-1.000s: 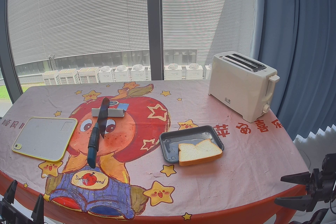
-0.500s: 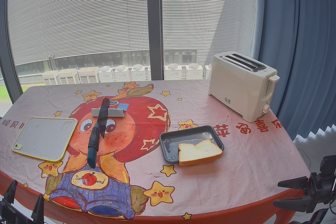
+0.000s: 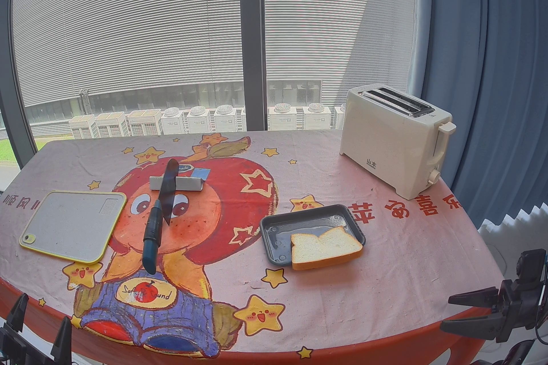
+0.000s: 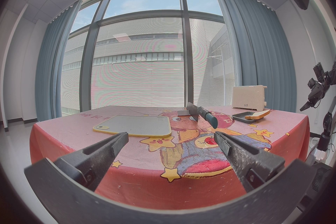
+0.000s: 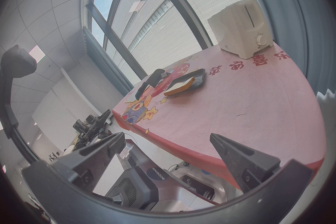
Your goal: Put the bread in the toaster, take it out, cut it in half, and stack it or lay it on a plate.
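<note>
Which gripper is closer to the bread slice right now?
The right gripper, which is on the same side as the bread. The left gripper is at the opposite corner, by the cutting board.

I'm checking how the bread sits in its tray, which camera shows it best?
The head view: from above, the bread slice overhangs the near rim of the dark tray. The right wrist view shows the slice small and side-on; the left wrist view, tiny and edge-on.

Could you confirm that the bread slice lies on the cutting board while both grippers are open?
No: the bread slice lies on the dark tray, not the cutting board, as the head view shows. The left gripper and right gripper are open.
</note>
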